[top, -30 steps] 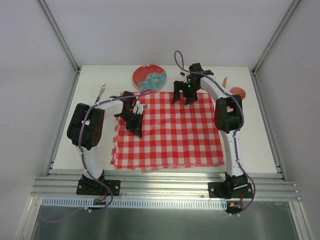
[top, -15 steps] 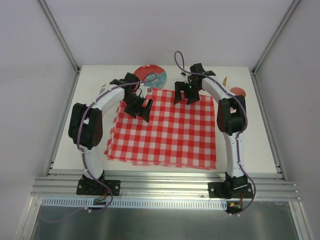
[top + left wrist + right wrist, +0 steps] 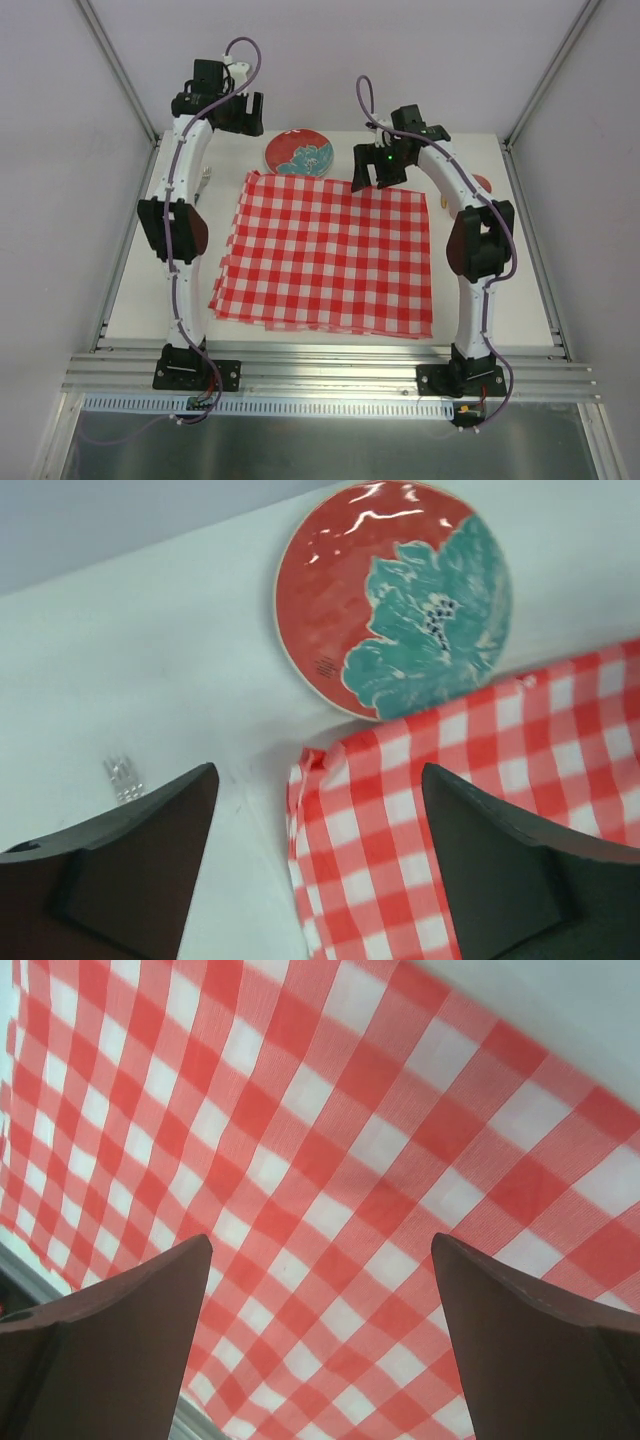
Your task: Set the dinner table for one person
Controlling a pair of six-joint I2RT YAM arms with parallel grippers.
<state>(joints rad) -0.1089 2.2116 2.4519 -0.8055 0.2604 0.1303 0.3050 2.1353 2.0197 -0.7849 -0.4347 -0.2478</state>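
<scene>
Two wrist views add what the overhead view lacks. The left gripper (image 3: 318, 770) has its jaws wide apart and empty, raised above the far-left corner of the checked cloth (image 3: 325, 250). The right gripper (image 3: 322, 1240), equally wide and empty, hangs over the cloth's far edge. The left arm stretches almost straight; the right arches. Under the cloth lies the white dinner table (image 3: 135, 280). A red-and-teal plate (image 3: 390, 600) meets the cloth's far edge. Fork tines (image 3: 120, 778) show left of the cloth, visible beside the left arm from overhead.
</scene>
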